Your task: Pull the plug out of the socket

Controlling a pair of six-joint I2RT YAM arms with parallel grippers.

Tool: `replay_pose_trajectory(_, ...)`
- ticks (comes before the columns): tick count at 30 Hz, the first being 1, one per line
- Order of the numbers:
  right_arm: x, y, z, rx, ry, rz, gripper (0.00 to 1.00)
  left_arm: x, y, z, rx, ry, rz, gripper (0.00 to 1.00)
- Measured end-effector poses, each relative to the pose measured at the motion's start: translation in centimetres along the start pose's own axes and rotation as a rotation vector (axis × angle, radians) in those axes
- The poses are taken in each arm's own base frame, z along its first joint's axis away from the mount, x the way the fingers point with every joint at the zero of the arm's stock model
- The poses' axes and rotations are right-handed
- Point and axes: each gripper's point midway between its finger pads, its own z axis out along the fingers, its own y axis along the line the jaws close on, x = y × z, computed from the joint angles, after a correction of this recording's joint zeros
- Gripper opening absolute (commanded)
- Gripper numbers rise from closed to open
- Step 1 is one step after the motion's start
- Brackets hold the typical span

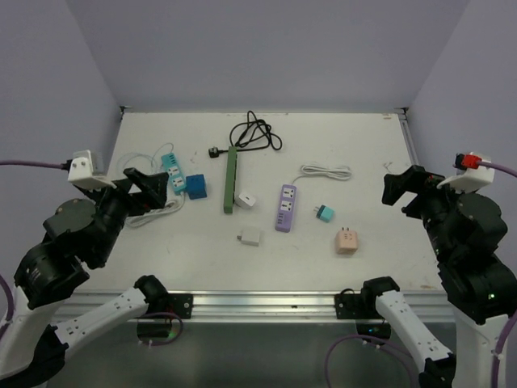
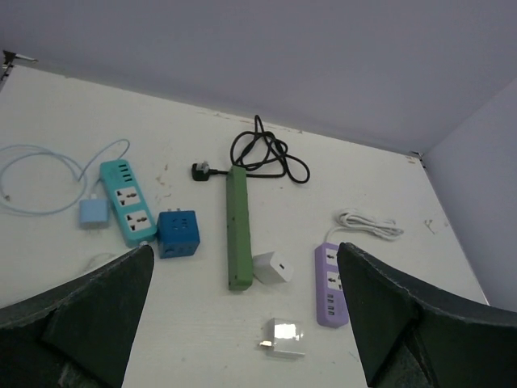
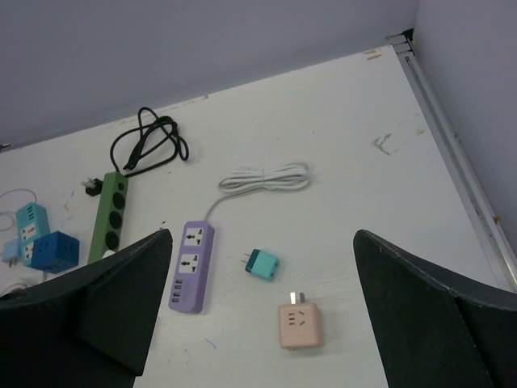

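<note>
A green power strip (image 1: 230, 179) lies mid-table with its black cord coiled behind it. A white plug (image 1: 245, 200) sits against the strip's near end, on its right side; the left wrist view shows both the plug (image 2: 272, 267) and the strip (image 2: 237, 226). A teal strip (image 2: 128, 200) has a light-blue charger (image 2: 92, 213) against its left side and a blue cube adapter (image 2: 177, 233) at its right. My left gripper (image 1: 149, 187) is open and empty, raised left of them. My right gripper (image 1: 401, 190) is open and empty, raised at the far right.
A purple power strip (image 1: 286, 207) with a white cord lies right of centre. Loose on the table are a white adapter (image 1: 250, 236), a small teal plug (image 1: 324, 212) and a pink adapter (image 1: 347, 241). A thin cable loops at the left edge.
</note>
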Motion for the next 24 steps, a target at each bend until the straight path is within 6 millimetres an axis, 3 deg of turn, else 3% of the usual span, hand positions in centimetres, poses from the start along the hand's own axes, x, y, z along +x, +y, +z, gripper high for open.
replay_pose_trajectory(8,-1.0,-0.7,-2.5,-0.020,-0.091,-0.029,0.99,-1.3,4.4,-3.6,-0.076,-0.082,-0.036,1.00)
replay_pose_trajectory(24,-0.4,-1.2,-2.3,-0.020,-0.118,-0.051,0.99,-0.2,6.9,-3.5,-0.184,-0.106,-0.019,1.00)
